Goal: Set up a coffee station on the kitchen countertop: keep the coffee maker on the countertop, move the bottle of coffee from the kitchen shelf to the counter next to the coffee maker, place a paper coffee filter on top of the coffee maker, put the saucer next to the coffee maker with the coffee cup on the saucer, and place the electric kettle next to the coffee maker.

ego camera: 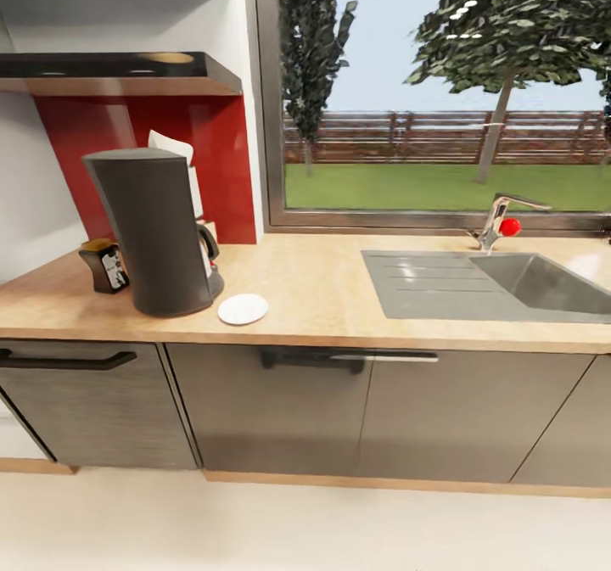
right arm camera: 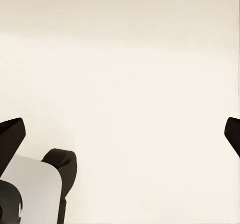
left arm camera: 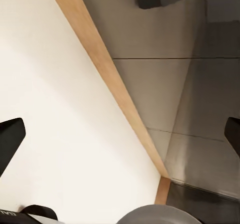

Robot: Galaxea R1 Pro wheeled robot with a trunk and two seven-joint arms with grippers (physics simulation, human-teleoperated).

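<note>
Though labelled, coffee bottle (ego camera: 104, 265) unreadable

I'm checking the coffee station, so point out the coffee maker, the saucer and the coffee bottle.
coffee maker (ego camera: 153, 232), head view, middle of its dark body.
saucer (ego camera: 243, 309), head view, centre of the white disc.
coffee bottle (ego camera: 105, 265), head view, its label.

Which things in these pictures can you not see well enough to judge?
- Coffee carafe: head view, mostly hidden behind the coffee maker; just its handle side shows.
- Paper filter: head view, lower part hidden by the coffee maker, so its seating is unclear.
- Coffee bottle: head view, label too small to read.
- Left fingers and right fingers: wrist views, cut off at the edges.
</note>
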